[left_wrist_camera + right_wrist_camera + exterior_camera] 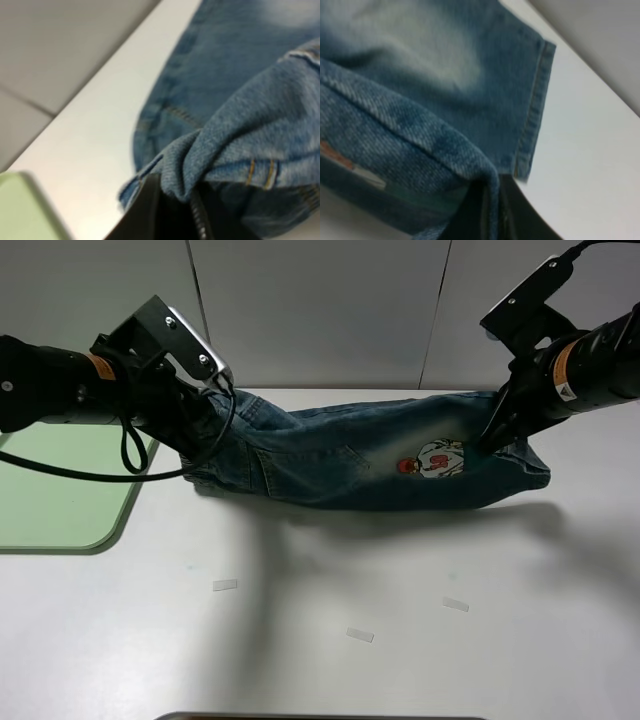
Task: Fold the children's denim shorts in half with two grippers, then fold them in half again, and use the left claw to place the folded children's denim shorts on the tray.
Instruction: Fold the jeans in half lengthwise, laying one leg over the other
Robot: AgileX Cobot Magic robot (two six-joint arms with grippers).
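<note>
denim shorts (350, 465) stretch over the white worktop (330, 585), my left end effector (203, 454) clamping the left end, my right end effector (492, 444) clamping the right.

gripper (175, 210) pinching denim shorts (250, 100), table (100, 125)

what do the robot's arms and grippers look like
Both arms are black with an orange ring at the wrist: the left arm and the right arm. The right one carries a small white label. Each wrist bears an angular black camera bracket. A thin black cable loops under the left arm. The left gripper and right gripper have black pointed fingers.
</note>
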